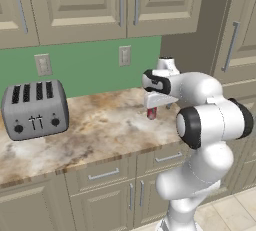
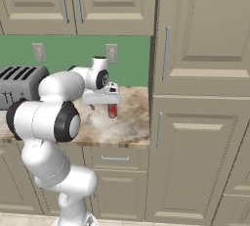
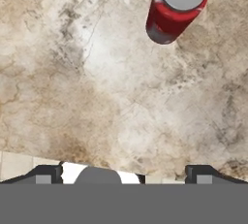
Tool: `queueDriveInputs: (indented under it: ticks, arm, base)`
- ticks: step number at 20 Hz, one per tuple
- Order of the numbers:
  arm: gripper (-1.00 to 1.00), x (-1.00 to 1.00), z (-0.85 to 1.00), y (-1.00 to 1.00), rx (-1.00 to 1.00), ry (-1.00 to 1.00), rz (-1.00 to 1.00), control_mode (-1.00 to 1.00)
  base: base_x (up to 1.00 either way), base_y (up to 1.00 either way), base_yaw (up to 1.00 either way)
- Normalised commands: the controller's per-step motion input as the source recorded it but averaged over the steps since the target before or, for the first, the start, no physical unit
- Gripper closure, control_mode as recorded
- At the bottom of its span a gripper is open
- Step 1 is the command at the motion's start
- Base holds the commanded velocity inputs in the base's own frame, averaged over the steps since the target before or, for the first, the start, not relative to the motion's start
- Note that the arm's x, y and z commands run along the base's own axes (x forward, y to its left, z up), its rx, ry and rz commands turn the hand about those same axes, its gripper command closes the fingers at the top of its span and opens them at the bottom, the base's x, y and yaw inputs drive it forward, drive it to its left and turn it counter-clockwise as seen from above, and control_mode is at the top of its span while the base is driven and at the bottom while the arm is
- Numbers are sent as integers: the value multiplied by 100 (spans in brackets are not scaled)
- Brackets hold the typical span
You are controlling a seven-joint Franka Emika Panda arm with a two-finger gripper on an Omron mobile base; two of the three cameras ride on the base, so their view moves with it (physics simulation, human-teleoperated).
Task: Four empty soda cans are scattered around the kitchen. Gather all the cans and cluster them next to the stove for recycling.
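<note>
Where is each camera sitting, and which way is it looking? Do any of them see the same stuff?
Left base view: behind the arm to its left, looking forward and down at the counter and toaster; the white arm rises at lower right.
Right base view: behind the arm to its right, facing the counter and tall cabinet; the arm rises at lower left.
Hand view: on the hand, looking straight down at the counter; the open gripper has its dark tips at the bottom.
Shared: all three show the red soda can standing upright.
</note>
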Motion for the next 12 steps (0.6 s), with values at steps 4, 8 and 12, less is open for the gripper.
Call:
queueDriveInputs:
  ticks: [4, 8, 12]
  arm:
    - [-100, 24, -9, -1, 0, 0, 6, -100]
    - [-100, 26, -2, -9, 8, 5, 8, -100]
    - [-100, 21, -5, -9, 7, 0, 9, -100]
  base:
    - [0, 0, 0]
    - [0, 0, 0]
    - [0, 0, 0]
